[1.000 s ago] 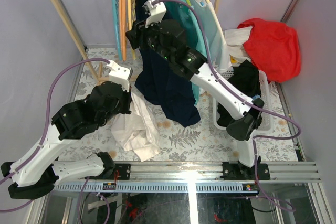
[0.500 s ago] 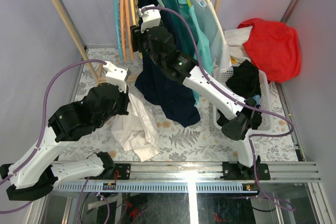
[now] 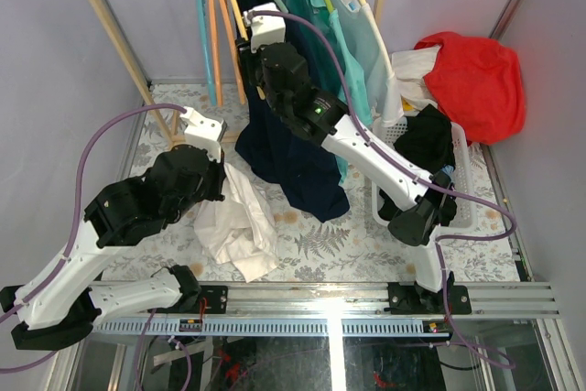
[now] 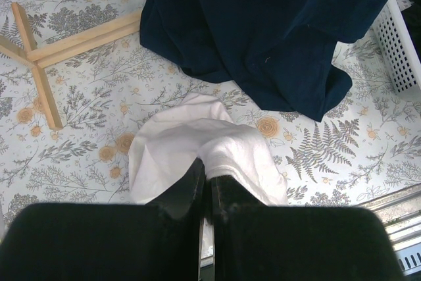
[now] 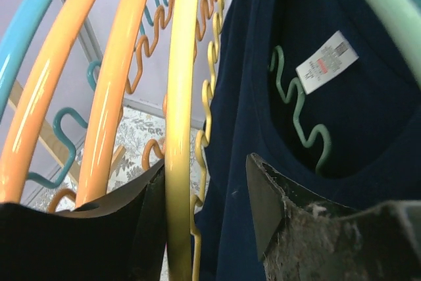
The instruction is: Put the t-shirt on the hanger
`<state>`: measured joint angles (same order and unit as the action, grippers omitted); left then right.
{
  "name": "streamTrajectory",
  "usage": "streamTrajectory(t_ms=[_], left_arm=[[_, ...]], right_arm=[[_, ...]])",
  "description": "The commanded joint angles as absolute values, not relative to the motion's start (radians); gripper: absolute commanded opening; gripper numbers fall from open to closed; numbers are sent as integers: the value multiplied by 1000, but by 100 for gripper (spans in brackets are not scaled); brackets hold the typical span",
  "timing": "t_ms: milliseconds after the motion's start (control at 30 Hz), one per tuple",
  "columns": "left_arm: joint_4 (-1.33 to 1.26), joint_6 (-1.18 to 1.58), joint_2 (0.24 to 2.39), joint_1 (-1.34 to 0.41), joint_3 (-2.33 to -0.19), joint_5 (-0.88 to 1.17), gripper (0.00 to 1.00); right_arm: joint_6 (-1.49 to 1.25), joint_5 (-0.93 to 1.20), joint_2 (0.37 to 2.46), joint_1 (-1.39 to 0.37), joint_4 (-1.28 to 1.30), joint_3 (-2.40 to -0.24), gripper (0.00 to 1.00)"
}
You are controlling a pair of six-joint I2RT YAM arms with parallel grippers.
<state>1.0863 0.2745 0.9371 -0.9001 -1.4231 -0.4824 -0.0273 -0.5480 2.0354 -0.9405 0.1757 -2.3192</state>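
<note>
- The left claw (image 4: 205,179) is closed on a fold of the white t-shirt (image 4: 220,143), pinching the cloth between its two dark fingers.
- The t-shirt lies crumpled on the floral counter (image 3: 320,240), in front of the wooden rack (image 3: 117,29) and near its crossed foot (image 4: 39,57). One end is raised into the claw.
- The right claw (image 5: 207,166) is up at the rack's rail, with its fingers apart and the pale yellow hanger (image 5: 177,97) passing between them.
- The hanger's bar runs close against the finger on the orange hangers' side, and I cannot tell whether they touch. The other finger stands clear of the bar, so nothing is clamped.
- The hanger hangs from the rack's rail. The two orange hangers (image 5: 112,97) and a light blue hanger (image 5: 26,1) are on one side of it, and the navy shirt (image 5: 263,116) is on the other.
- The navy shirt hangs from the rack on a mint green hanger (image 5: 385,4). Its hem hangs low, near the t-shirt.
</note>
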Motion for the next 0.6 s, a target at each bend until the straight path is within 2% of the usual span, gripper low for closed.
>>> streamTrajectory(t_ms=[0,200,333,400,433,500,567], left_arm=[[1071,262,934,-890,-1456,-494,0],[1075,262,936,-892,-1462,-498,0],[1081,262,932,-891,-1462,-504,0],[1083,264,933,-892,-1462,-505,0],[1085,263,931,-890,-1461,-506,0],[1084,265,930,-890,-1460,-508,0],[1087,266,930,-891,-1461,-509,0]], right_arm=[[12,-594,2029,-932,117,-2406,53],[-12,-552,2069,-902,122,-2465,50],[-31,-505,2070,-887,110,-2455,38],[-32,-487,2072,-885,104,-2454,36],[-32,-481,2071,-884,102,-2454,36],[-31,-480,2076,-885,101,-2457,46],[-32,-480,2085,-879,102,-2466,48]])
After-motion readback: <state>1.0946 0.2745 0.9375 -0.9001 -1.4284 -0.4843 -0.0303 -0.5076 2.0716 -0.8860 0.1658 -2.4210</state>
